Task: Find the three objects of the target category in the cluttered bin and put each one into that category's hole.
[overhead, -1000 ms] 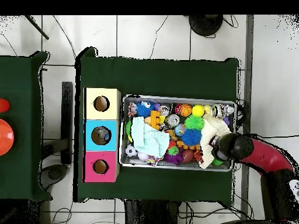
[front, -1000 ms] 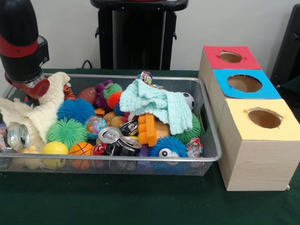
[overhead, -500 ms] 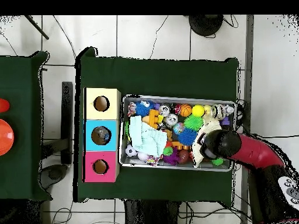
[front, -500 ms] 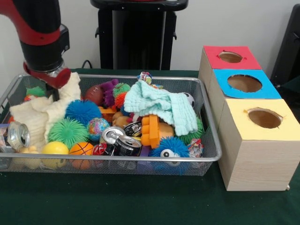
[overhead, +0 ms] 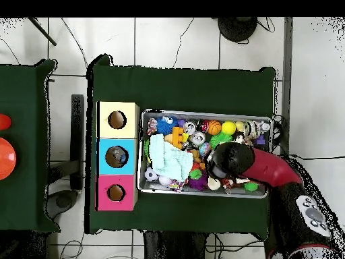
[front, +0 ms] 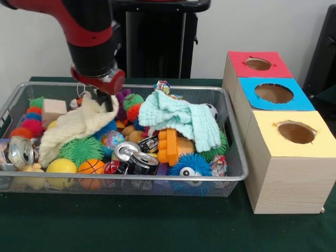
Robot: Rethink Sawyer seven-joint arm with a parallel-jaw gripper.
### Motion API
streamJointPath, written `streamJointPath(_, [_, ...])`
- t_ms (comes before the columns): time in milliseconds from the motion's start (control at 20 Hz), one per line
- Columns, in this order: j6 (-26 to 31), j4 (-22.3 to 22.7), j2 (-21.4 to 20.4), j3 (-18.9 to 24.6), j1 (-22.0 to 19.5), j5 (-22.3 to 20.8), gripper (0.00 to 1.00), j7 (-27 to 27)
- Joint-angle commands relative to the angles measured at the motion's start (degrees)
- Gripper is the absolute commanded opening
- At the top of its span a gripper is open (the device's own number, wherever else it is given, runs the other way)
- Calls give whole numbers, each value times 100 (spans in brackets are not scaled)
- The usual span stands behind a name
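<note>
Your claw (front: 100, 97) is closed on one end of the cream muslin cloth (front: 73, 126), lifted above the silver wire-mesh bin (front: 231, 173). The cloth's long axis trails from the claw down and away from the three wooden boxes, toward the crushed silver can (front: 20, 151). The boxes lie past the bin's opposite end from the can: yellow-topped box (front: 294, 134) nearest, blue-topped box (front: 275, 94) next, red-topped box (front: 258, 64) last. Which hole is yours, I can't judge.
</note>
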Motion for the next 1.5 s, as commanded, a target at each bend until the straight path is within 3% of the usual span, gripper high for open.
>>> streamJointPath(50, [44,864,332,316,299,712,0,1150])
streamJointPath(550, [-497,1496,253,312,476,1270,0,1150])
streamJointPath(1200, [-506,1666,121,110,830,1862,0,1370])
streamJointPath(1500, [-561,1676,105,88,1210,2327,0,1680])
